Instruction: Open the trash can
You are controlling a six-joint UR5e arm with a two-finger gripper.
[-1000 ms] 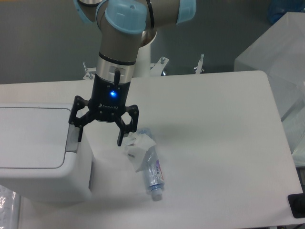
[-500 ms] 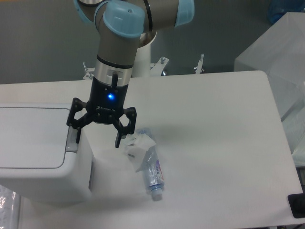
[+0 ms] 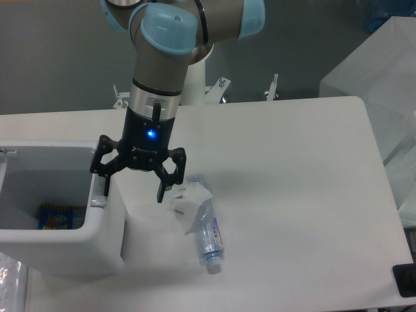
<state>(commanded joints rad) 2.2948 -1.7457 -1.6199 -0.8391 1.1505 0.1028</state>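
The bin [image 3: 62, 240] is set at the left edge of the counter [image 3: 292, 182], partly cut off by the frame. Its top is seen open, the inside exposed, with a dark packet [image 3: 58, 216] lying at the bottom; the lid itself is not made out. The bin is judged to be stiff, smooth, light plastic, best worked by pressing the grey tab [image 3: 97, 192] on its right rim rather than by gripping. The claw [image 3: 132, 186] is held spread wide, with nothing grasped. Its left finger [image 3: 104, 182] stands at the tab, seemingly touching it, though contact cannot be confirmed. A crushed bottle [image 3: 207, 231] lies just right of the claw.
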